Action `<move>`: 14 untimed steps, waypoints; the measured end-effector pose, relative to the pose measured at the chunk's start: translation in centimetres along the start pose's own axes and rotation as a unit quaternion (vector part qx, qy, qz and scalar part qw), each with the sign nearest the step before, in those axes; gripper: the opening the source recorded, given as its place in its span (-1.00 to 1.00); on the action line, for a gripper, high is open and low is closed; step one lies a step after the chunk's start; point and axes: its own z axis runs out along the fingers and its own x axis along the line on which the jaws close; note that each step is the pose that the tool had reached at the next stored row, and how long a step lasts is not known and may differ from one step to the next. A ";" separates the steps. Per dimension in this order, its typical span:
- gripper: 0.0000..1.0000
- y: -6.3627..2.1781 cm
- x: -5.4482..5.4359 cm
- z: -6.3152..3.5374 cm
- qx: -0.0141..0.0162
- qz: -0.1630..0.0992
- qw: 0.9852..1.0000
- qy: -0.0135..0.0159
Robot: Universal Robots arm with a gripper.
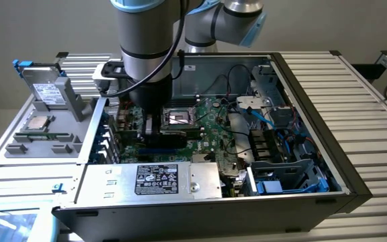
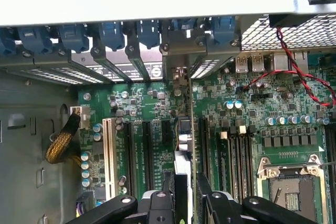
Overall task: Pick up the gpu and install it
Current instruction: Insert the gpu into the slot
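In the exterior view my gripper [image 1: 151, 130] reaches down into the open computer case [image 1: 314, 80], over the motherboard's [image 1: 210, 128] expansion slots beside the processor socket. The wrist view shows the gpu [image 2: 182, 129] edge-on, a thin upright card standing between my two black fingers [image 2: 169, 182]. Its metal end bracket [image 2: 176, 69] reaches the rear slot opening of the case. My gripper [image 2: 185, 178] is shut on the gpu, directly above a long black slot on the green board. The card's lower edge is hidden, so I cannot tell how deep it sits.
A hard drive [image 1: 46, 91], a processor [image 1: 39, 122] and a RAM stick [image 1: 42, 136] rest on the grey fixture at the exterior view's left. The power supply [image 1: 159, 179] fills the case front. Blue slot latches [image 2: 110, 32], a red-black cable [image 2: 294, 77] and a yellow braided cable [image 2: 60, 145] flank the slots.
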 end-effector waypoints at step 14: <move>-0.44 -0.02 0.0 0.44 0.000 0.005 1.000 0.000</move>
